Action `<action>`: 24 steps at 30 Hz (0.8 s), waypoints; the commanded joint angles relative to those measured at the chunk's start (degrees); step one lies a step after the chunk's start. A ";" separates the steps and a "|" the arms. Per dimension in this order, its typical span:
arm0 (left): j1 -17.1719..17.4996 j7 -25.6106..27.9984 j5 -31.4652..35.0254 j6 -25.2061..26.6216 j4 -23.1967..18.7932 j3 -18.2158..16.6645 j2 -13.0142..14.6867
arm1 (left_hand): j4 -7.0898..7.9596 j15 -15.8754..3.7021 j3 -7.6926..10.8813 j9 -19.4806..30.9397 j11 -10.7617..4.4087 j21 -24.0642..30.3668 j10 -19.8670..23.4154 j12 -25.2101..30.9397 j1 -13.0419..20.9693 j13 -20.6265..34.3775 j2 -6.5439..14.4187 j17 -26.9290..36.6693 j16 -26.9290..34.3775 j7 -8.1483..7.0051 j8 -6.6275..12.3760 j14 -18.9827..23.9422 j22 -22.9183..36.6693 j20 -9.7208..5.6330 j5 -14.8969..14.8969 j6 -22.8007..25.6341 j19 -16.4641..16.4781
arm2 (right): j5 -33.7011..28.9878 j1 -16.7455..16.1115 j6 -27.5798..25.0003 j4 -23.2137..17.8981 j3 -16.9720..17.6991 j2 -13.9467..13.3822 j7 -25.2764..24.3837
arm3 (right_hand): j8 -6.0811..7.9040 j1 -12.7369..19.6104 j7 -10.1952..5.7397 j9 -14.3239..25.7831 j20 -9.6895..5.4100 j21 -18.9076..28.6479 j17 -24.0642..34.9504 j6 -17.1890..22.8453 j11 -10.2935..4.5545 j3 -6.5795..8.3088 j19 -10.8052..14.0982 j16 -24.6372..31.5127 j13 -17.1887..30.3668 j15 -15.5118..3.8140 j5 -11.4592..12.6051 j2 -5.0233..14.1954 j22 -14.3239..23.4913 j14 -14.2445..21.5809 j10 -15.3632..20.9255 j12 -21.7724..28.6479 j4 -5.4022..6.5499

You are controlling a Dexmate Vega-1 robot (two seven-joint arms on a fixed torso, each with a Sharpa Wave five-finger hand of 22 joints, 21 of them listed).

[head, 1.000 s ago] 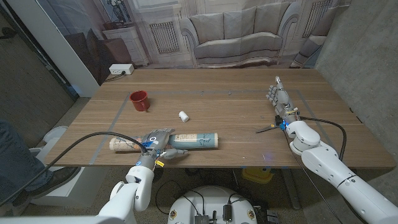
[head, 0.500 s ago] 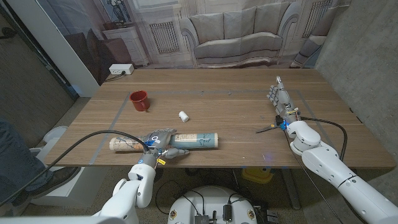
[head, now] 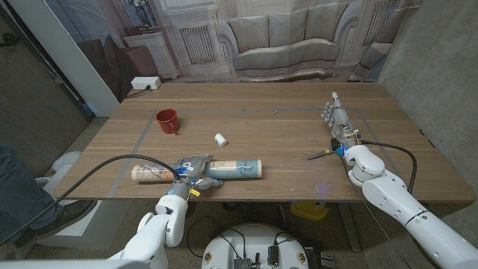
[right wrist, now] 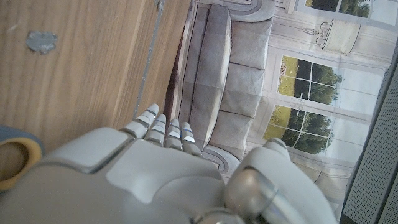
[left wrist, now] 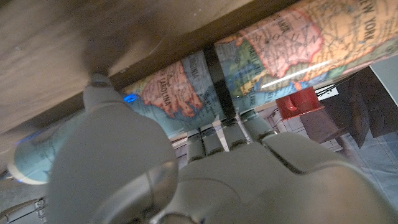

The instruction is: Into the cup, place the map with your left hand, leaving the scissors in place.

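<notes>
Wooden table [head: 284, 127]: left hand [head: 191, 170] curled around rolled map [head: 224, 169] mid-length, well short of cup [head: 166, 120]; looks light, crushable, smooth.

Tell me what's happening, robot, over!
Left hand on map, grip unclear. Right hand idle beside scissors. Cup empty, path clear.

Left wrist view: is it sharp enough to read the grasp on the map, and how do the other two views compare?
Left wrist view: the left robot hand is soft and out of focus, the map print readable with a glare streak. Head view: evenly lit, sharp, the cup clear. Right wrist view: the right robot hand blurred up close, backdrop crisp.
</notes>
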 commanded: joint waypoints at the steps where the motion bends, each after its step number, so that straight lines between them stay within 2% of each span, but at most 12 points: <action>1: -0.27 0.68 -1.98 -0.05 0.22 -0.19 0.14 | -0.83 -4.30 0.17 0.16 0.14 1.06 1.09 0.09 2.42 0.34 1.27 0.25 0.52 0.11 0.32 1.54 0.02 0.27 -0.26 0.71 2.66 | -0.04 -0.09 -0.24 -0.18 -0.06 -0.18 -0.06 | 0.09 0.36 0.16 0.34 0.12 0.20 0.13 0.30 0.44 -0.30 0.89 0.53 0.15 -0.01 -0.17 0.06 0.11 1.02 0.18 -0.09 -0.02; 5: -0.34 0.56 -2.52 0.59 0.00 -0.13 -0.05 | -1.41 -5.43 0.68 0.23 -0.58 1.80 2.74 0.37 4.51 0.41 2.49 0.32 0.77 0.25 0.63 3.31 -0.16 0.34 -0.73 2.18 5.74 | 0.35 -0.16 -0.45 -0.26 0.03 -0.07 -0.13 | 0.08 0.42 0.16 0.34 0.13 0.24 0.13 0.28 0.47 -0.33 1.04 0.51 0.15 0.01 -0.20 0.07 0.10 1.06 0.16 -0.10 -0.06; 7: -0.40 0.67 -2.79 0.66 -0.02 -0.03 -0.07 | -1.63 -5.42 0.96 0.27 -0.25 2.28 3.52 0.49 5.45 0.44 3.14 0.35 0.88 0.08 0.77 4.13 -0.20 0.33 -0.97 2.88 7.50 | 0.26 -0.21 -0.36 -0.21 -0.01 -0.15 -0.01 | 0.08 0.45 0.18 0.34 0.12 0.25 0.14 0.27 0.45 -0.33 1.07 0.51 0.15 -0.03 -0.21 0.07 0.11 1.09 0.11 -0.12 -0.08; 10: -0.34 0.95 -3.37 0.79 -0.13 -0.02 -0.18 | -1.81 -5.77 1.12 0.30 -0.66 2.59 4.48 0.64 6.26 0.47 3.61 0.38 1.25 0.09 1.16 5.70 -0.26 0.25 -1.32 4.28 8.90 | 0.41 -0.30 -0.36 -0.19 0.03 -0.18 0.11 | 0.07 0.48 0.15 0.34 0.14 0.25 0.14 0.25 0.44 -0.34 1.10 0.50 0.15 -0.02 -0.22 0.08 0.11 1.12 0.14 -0.12 -0.10; 13: -0.28 1.21 -3.99 0.36 -0.23 -0.01 0.18 | -1.86 -6.04 1.05 0.32 -0.40 2.83 5.62 0.87 6.71 0.50 3.74 0.39 1.28 -0.06 1.28 6.46 -0.30 0.17 -1.69 5.04 10.07 | 0.45 -0.36 -0.30 -0.15 0.04 -0.24 0.24 | 0.08 0.52 0.16 0.34 0.16 0.25 0.14 0.25 0.40 -0.35 1.14 0.49 0.15 -0.06 -0.23 0.10 0.11 1.14 0.13 -0.12 -0.12; 14: -0.30 1.26 -4.01 0.72 -0.26 0.09 -0.03 | -1.85 -6.17 0.97 0.34 1.50 2.72 5.96 0.79 7.02 0.53 3.88 0.39 1.25 -0.01 1.16 7.06 -0.32 0.18 -2.05 5.20 10.33 | 0.64 -0.39 -0.27 -0.11 0.10 -0.19 0.33 | 0.07 0.53 0.17 0.34 0.18 0.25 0.14 0.24 0.40 -0.35 1.14 0.49 0.15 -0.07 -0.24 0.10 0.11 1.13 0.15 -0.11 -0.12; 16: -0.27 1.50 -4.37 0.34 -0.32 0.09 0.28 | -1.85 -6.21 1.00 0.36 1.99 2.91 6.27 0.77 7.31 0.54 4.11 0.40 1.35 -0.02 1.24 7.72 -0.33 -0.01 -2.25 5.69 11.17 | 0.77 -0.44 -0.29 -0.12 0.13 -0.17 0.35 | 0.07 0.55 0.21 0.34 0.18 0.25 0.14 0.23 0.42 -0.36 1.17 0.47 0.16 -0.09 -0.25 0.11 0.11 1.13 0.16 -0.11 -0.14; 20: -0.30 2.21 -4.65 0.54 -0.32 0.23 0.11 | -2.04 -6.40 1.21 0.38 2.16 3.18 6.85 0.78 8.15 0.57 4.57 0.44 1.61 0.17 1.38 9.00 -0.34 -0.03 -2.50 6.50 12.36 | 0.67 -0.50 -0.01 0.08 0.11 -0.36 0.75 | 0.06 0.58 0.20 0.34 0.20 0.25 0.15 0.21 0.43 -0.37 1.20 0.46 0.16 -0.01 -0.27 0.12 0.11 1.15 0.14 -0.11 -0.16; 21: -0.24 2.56 -4.85 0.38 -0.31 0.14 0.11 | -2.10 -6.45 1.27 0.39 2.21 3.30 7.13 0.80 8.45 0.58 4.70 0.44 1.54 0.15 1.35 9.12 -0.34 -0.70 -2.63 6.62 12.90 | 0.83 -0.52 -0.04 0.06 0.17 -0.31 0.74 | 0.06 0.59 0.21 0.34 0.20 0.25 0.15 0.21 0.44 -0.38 1.21 0.46 0.16 0.04 -0.28 0.13 0.11 1.18 0.12 -0.12 -0.16; 24: 0.06 3.80 -5.52 -0.07 -0.23 -0.28 0.11 | -2.16 -6.77 1.36 0.41 1.92 3.41 7.61 0.84 8.90 0.60 4.93 0.47 1.60 0.35 1.35 9.73 -0.34 -1.07 -2.80 6.91 13.49 | 0.88 -0.52 0.01 0.07 0.19 -0.36 0.86 | 0.06 0.60 0.21 0.34 0.21 0.25 0.15 0.20 0.49 -0.40 1.22 0.47 0.16 0.00 -0.29 0.14 0.11 1.22 0.12 -0.12 -0.17</action>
